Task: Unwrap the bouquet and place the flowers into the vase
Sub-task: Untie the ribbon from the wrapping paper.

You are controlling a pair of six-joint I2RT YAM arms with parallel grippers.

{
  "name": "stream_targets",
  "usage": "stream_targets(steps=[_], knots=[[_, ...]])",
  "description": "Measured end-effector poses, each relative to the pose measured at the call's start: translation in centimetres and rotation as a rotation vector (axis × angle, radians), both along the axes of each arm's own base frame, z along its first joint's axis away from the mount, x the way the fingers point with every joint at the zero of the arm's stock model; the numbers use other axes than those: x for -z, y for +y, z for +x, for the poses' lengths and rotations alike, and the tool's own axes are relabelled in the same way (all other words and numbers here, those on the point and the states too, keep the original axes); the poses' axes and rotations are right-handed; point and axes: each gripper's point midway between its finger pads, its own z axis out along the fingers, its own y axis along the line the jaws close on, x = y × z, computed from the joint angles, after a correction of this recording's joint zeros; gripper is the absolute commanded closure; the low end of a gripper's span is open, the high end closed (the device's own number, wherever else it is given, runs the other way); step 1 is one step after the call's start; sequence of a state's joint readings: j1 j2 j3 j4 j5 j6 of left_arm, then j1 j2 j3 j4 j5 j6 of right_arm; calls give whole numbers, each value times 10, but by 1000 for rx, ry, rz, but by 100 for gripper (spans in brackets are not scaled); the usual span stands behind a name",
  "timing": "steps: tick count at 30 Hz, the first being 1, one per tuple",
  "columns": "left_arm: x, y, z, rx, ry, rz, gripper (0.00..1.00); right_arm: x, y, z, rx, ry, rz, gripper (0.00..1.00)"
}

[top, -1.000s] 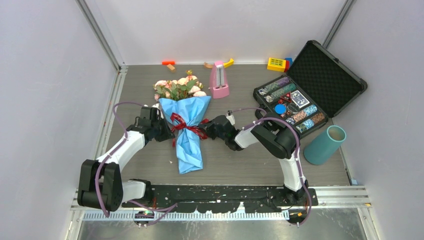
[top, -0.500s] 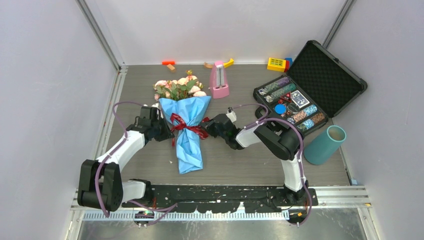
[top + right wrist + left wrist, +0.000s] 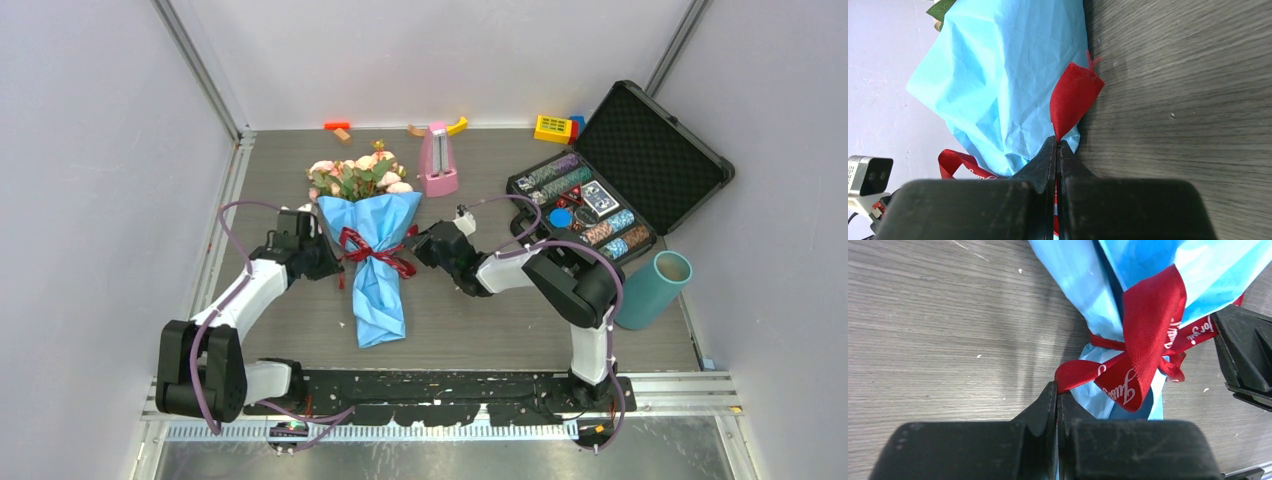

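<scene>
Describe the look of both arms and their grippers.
The left arm and right arm have white links, black joints and looping purple cables. The left gripper and right gripper are matte black, with two wedge-shaped fingers tapering to thin tips.

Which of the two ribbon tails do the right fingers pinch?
The notched tail on the side of the bouquet facing the chip case; the left fingers pinch the opposite tail.

Grey wood-grain worktop [image 3: 470, 330]. Centre: bouquet [image 3: 378, 285] lying flat, blue paper, red ribbon [image 3: 372, 250], blooms twd back. Just behind: pink tapered thing [image 3: 437, 160], upright. R side: open black case [image 3: 655, 150] w/ chips; teal vase [image 3: 648, 290] nr R edge. Back edge: yellow block [image 3: 552, 128], orange stick [image 3: 336, 125].
</scene>
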State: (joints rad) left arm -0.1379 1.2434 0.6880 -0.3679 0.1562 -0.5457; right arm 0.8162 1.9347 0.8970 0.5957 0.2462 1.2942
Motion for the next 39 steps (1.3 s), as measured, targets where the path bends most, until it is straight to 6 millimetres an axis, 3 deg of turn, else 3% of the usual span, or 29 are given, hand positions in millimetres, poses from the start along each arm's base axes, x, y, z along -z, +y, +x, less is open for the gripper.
stream_targets(steps=[39], knots=[[4,26,5,-118,28,-16,100,10,-27,-10,19,-4,-133,100]])
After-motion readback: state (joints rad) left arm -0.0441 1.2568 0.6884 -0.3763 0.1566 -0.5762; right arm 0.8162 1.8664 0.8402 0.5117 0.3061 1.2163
